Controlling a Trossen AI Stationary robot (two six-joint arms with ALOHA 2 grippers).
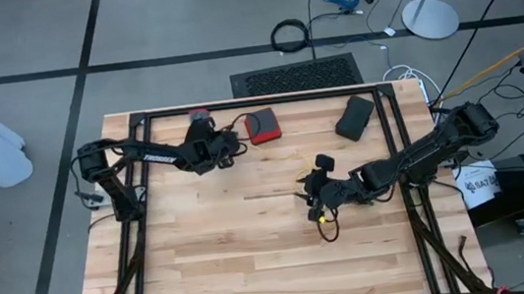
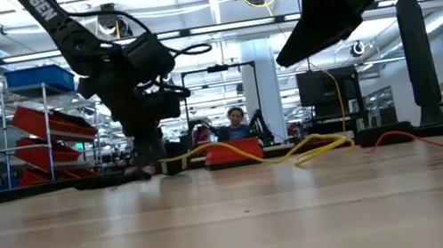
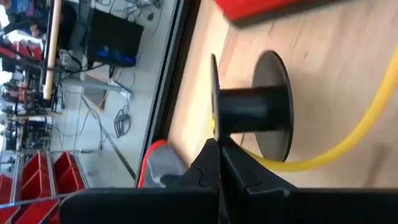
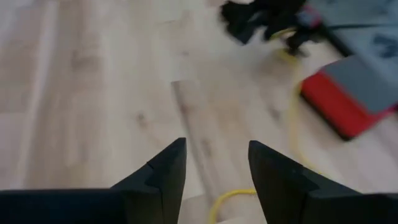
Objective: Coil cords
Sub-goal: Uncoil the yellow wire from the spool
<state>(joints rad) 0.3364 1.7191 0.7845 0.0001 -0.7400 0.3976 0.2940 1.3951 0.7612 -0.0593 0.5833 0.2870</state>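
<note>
Right gripper (image 4: 212,177) hanging above the middle of the light wooden table (image 1: 216,261), dark fingers (image 4: 163,171) wide apart, holding nothing, touching nothing. Long thin yellow cord (image 2: 298,149) lying on the table, looping just under that gripper and running off toward the flat red box (image 1: 262,125) near the table's back edge. Left gripper (image 3: 219,163) near the table's back edge, just beside the red box, fingers pressed together, holding the rim of a small black spool (image 3: 252,109) with the yellow cord passing close by it. Flat black pad (image 1: 354,117) resting at the table's back right part.
</note>
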